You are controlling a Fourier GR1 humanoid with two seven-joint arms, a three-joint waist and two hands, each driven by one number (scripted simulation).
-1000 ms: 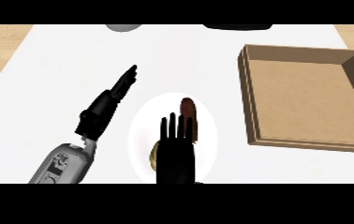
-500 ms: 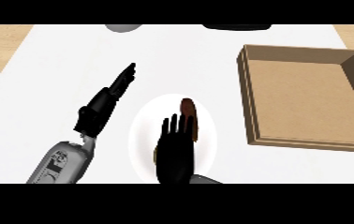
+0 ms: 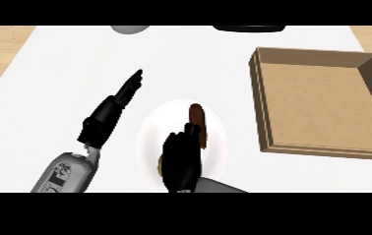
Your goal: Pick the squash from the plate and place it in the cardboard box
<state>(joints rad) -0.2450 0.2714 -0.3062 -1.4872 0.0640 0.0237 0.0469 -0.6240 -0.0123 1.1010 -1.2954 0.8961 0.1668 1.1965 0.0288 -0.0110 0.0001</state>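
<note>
Head view: the right hand (image 3: 181,160), fingers curled, covers the white plate (image 3: 149,135) near the tabletop's front edge, touching the yellowish squash (image 3: 196,115). Left hand (image 3: 112,108) rests open alongside. The cardboard box (image 3: 314,101) sits by the right edge.

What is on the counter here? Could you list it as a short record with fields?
squash: yellowish, lying on the white plate
cardboard box: open, at the right, nothing visible inside
right hand: over the plate, partly covering the squash; grasp not clear
left hand: left of the plate, fingers straight, holding nothing
far edge: a grey object and a black object, both cut off
</note>
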